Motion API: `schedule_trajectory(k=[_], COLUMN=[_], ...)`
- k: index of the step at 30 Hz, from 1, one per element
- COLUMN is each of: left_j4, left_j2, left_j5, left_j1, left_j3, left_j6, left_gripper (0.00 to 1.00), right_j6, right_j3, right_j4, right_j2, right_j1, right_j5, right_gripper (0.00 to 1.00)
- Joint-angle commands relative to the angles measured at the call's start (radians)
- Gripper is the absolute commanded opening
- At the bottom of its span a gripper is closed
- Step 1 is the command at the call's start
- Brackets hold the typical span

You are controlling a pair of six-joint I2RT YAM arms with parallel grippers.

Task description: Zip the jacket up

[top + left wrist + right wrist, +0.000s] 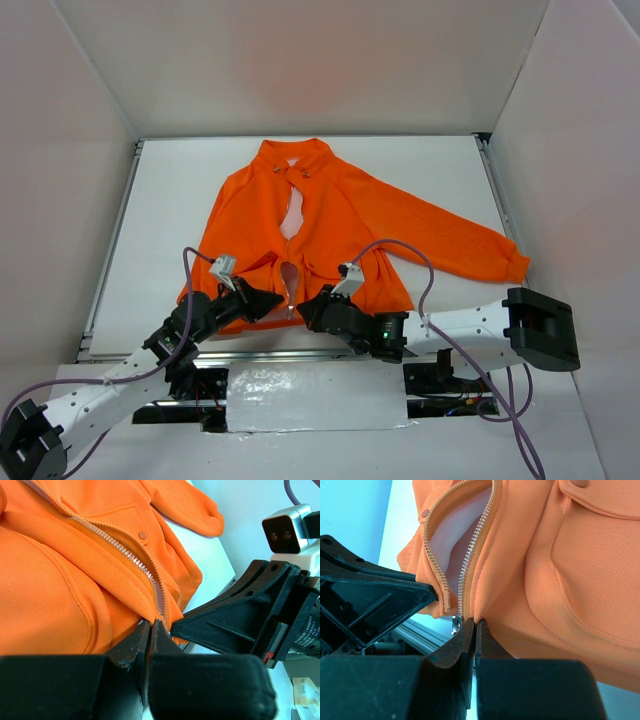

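The orange jacket (pixel 340 215) lies flat on the white table, collar far, hem near. Its zipper (pixel 291 250) stands open, with pale lining showing between the two rows of teeth. My left gripper (pixel 276 300) is shut on the hem of the left front panel, right beside the zipper teeth (pixel 132 557); its fingertips (pixel 159 626) pinch the fabric. My right gripper (pixel 305 308) is shut on the hem of the right panel (pixel 560 570), next to the teeth. The silver slider (pixel 455 625) hangs at the hem just left of the right fingertips (pixel 468 626).
The two grippers nearly touch at the table's near edge; the right gripper's finger (pixel 225 625) fills the left wrist view's right side, and the left gripper (pixel 370 595) shows in the right wrist view. The right sleeve (pixel 470 245) stretches right. White walls enclose the table.
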Motion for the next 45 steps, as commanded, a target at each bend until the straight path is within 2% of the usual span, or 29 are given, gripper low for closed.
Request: schedule_trajectory(k=[1,45], left_j4=[0.052,0.087], left_j2=[-0.01,0.016], left_j5=[0.008,0.028], left_j1=[-0.008,-0.008], left_j3=[0.038,0.027], left_j6=[-0.017,-0.031], left_gripper=[0.0,0.0], right_j6=[-0.012,-0.022], right_j3=[0.016,0.007], right_j4=[0.054,0.068], right_j2=[-0.006,-0.026], right_j1=[0.001,0.001], right_j5=[0.029,0.055], right_gripper=[0.0,0.0])
